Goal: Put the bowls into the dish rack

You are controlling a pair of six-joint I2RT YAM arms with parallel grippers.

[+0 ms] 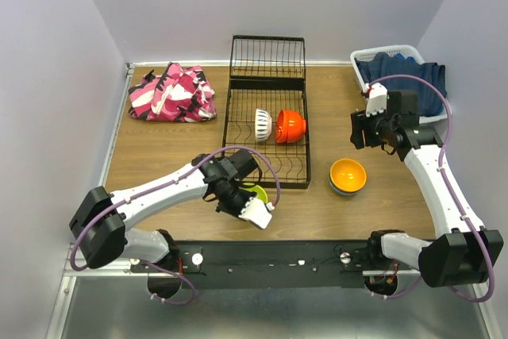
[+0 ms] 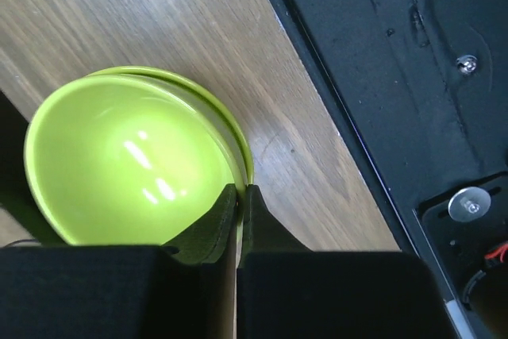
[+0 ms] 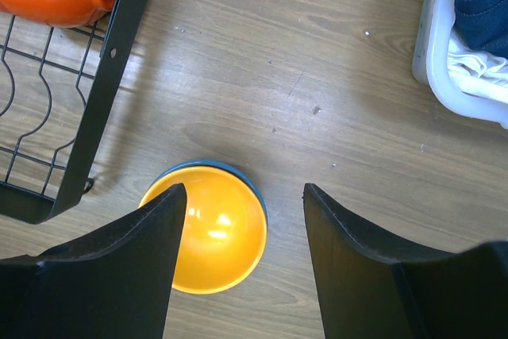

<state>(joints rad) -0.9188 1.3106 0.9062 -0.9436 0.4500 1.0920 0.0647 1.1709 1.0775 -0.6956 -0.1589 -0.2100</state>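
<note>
The left gripper (image 2: 238, 200) has its fingers pinching the rim of the lime green bowl (image 2: 119, 156), just short of the dish rack's (image 1: 230, 117) near rail. I'd lift it well over that rail, tip it on edge and slot it between free tines, nearer than the white bowl (image 1: 263, 125) and red-orange bowl (image 1: 290, 125) standing there. A pink cloth (image 1: 173, 91) lies far left, no obstacle. To the right, an orange bowl (image 3: 214, 236) nests in a blue bowl (image 3: 202, 166) on the worktop (image 1: 317, 204). The right gripper (image 3: 244, 192) hangs above them, fingers spread, and could cross the rack's right side.
</note>
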